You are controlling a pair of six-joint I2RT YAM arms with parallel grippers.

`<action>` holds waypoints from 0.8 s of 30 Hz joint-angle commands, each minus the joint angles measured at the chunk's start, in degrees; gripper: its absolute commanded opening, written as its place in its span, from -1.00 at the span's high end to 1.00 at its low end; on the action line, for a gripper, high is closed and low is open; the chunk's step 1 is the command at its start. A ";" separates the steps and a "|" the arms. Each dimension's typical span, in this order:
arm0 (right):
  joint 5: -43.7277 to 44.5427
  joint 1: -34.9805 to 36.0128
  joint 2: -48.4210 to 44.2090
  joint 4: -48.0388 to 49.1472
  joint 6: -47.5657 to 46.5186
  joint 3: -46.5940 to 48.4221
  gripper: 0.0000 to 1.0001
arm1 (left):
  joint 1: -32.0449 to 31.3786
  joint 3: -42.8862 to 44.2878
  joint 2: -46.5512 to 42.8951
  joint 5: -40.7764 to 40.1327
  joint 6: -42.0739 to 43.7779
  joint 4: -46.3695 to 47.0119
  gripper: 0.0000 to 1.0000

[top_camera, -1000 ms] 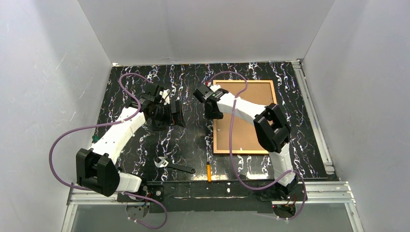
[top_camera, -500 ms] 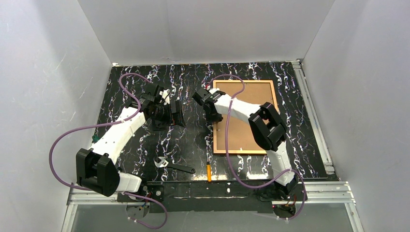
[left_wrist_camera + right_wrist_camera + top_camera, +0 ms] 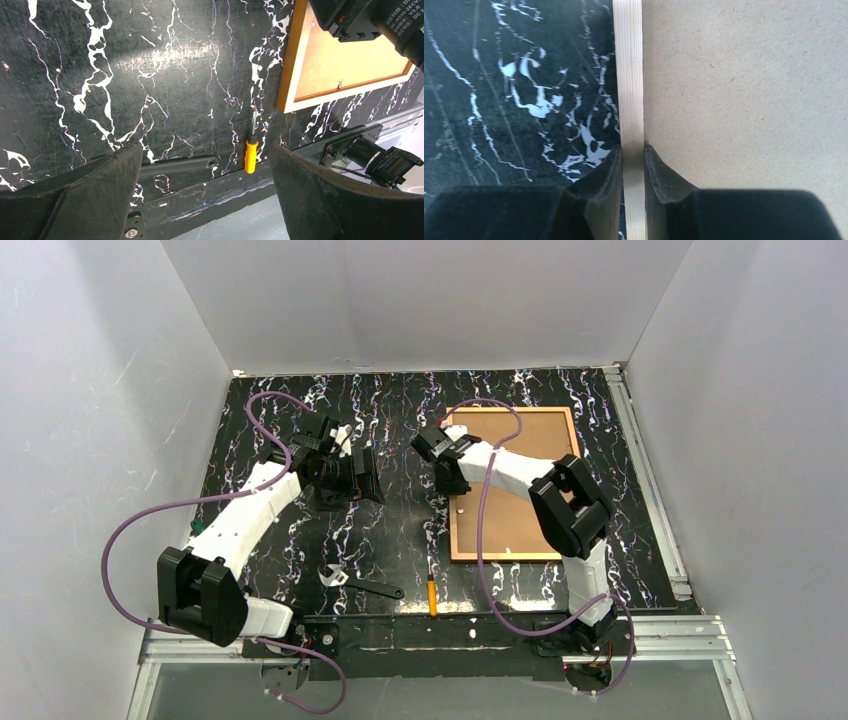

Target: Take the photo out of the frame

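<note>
The frame (image 3: 447,515) lies face down on the right half of the table, its thin wooden border around the photo's tan back board (image 3: 515,505). The photo's picture side is hidden. My right gripper (image 3: 448,478) is shut on the frame's left rail (image 3: 629,75), one finger on the table side and one on the board (image 3: 744,90) side, in the right wrist view (image 3: 633,155). Left of the frame, my left gripper (image 3: 362,475) hangs open above the bare table, nothing between its fingers (image 3: 205,149). The left wrist view catches the frame's near corner (image 3: 286,75).
An orange-handled screwdriver (image 3: 432,594) and a black adjustable wrench (image 3: 355,583) lie near the front edge, between the arm bases. White walls enclose the black marbled table (image 3: 390,420) on three sides. A purple cable loops over the frame.
The right gripper's jaws have closed onto the frame's left rail, and gripper and frame have shifted slightly to the right. The left arm has not moved.
</note>
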 commanded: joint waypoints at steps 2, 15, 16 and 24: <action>2.13 -2.49 -3.35 -1.74 1.43 -6.54 0.69 | -0.16 -1.10 0.17 1.67 -0.15 -4.04 -0.96; 0.40 -3.30 -7.48 -0.27 -4.69 -9.70 0.39 | -0.16 -1.29 0.96 2.91 -0.69 -3.52 -0.96; 0.31 -3.29 -7.70 -1.03 -5.00 -8.86 0.28 | -0.15 -1.28 0.96 2.94 -0.69 -3.56 -0.96; -3.16 -2.03 -18.41 -3.00 -9.44 -8.44 -0.52 | -0.18 -1.12 1.29 3.27 -0.72 -3.69 -0.99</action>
